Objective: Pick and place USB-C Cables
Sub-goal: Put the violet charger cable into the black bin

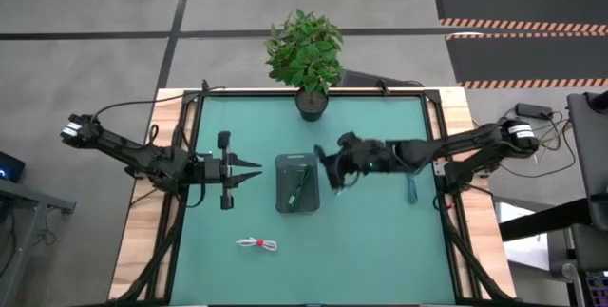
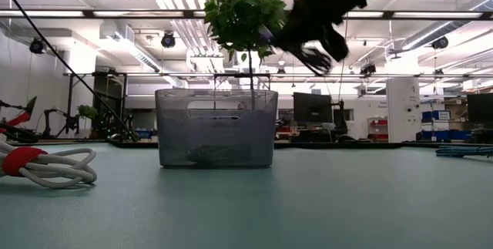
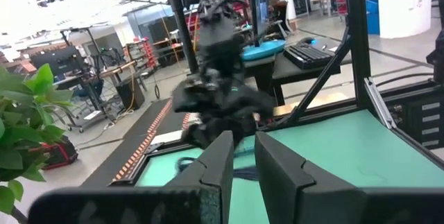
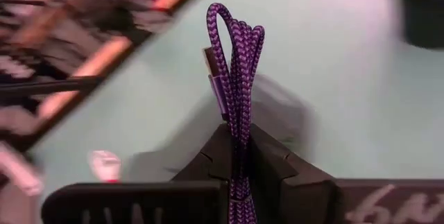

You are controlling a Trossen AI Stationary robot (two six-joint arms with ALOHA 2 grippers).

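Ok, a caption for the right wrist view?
Right gripper shut on a purple braided cable bundle, held above the green table.

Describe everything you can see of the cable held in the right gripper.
The cable looks purple-blue with a braided, woven sheath, folded into a tight bundle of several parallel strands. A loop stands up at its free end, and a small connector shows against one side. The right gripper is shut on its lower part, both fingers pressing the strands together. It hangs clear of the green table, touching nothing else; in the high view the gripper sits just right of the grey tray.
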